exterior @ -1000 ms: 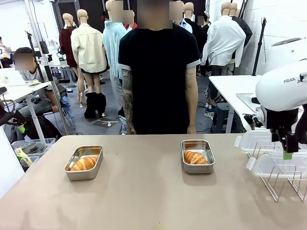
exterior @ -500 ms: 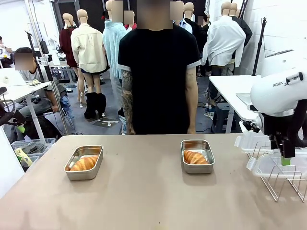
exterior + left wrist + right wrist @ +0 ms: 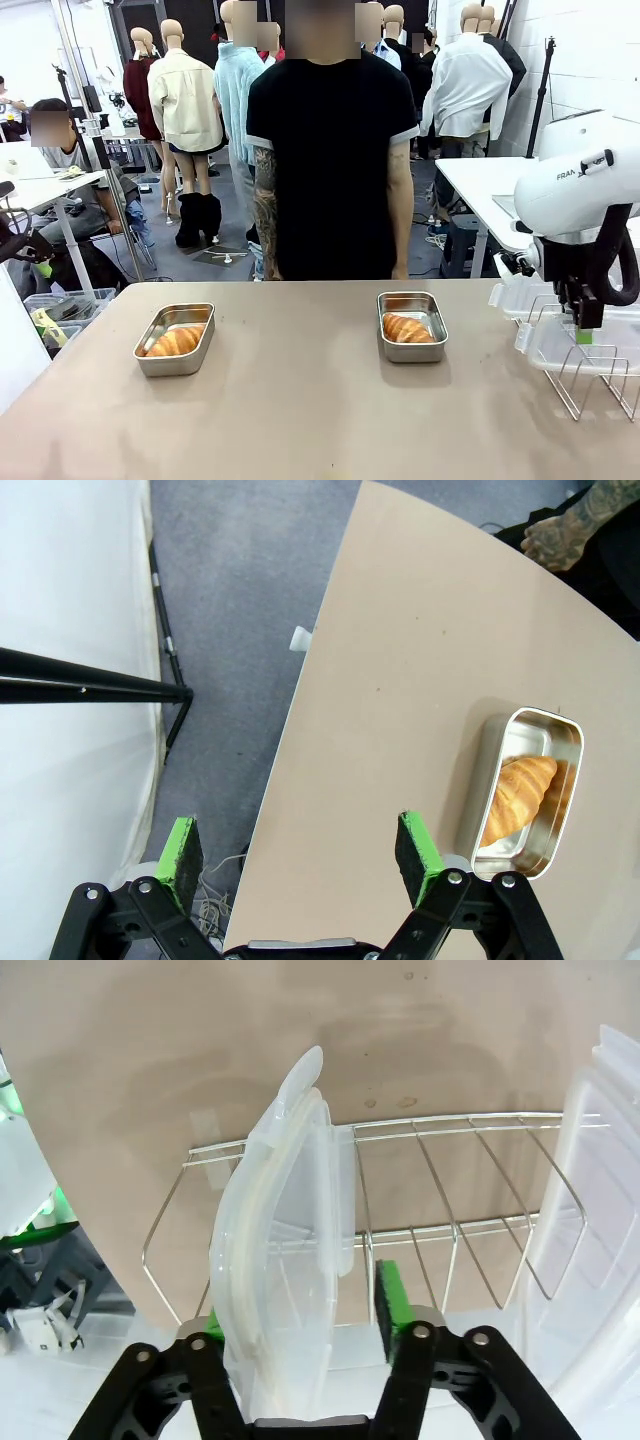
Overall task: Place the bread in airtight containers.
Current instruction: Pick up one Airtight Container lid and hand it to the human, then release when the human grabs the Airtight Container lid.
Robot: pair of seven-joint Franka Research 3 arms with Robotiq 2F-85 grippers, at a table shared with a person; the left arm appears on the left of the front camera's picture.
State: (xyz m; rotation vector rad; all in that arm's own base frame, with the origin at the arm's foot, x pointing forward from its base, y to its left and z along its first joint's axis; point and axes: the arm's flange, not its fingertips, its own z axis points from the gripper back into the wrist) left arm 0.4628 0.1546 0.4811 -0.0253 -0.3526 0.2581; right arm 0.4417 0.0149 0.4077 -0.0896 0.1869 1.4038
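Front view: the right arm has swung in and dropped over the last second, and the right gripper is now down among the clear lids in the wire rack. We read this as lid pickup starting. The bread is already in: left croissant in the left pan, right croissant in the right pan, both uncovered on the table

Left wrist view: left gripper spread wide and empty over the table edge, left pan nearby

Right wrist view adds what the front view hides: one lid stands upright between the fingers. One pad is just off it and the other is hidden, so we cannot tell if it is clamped
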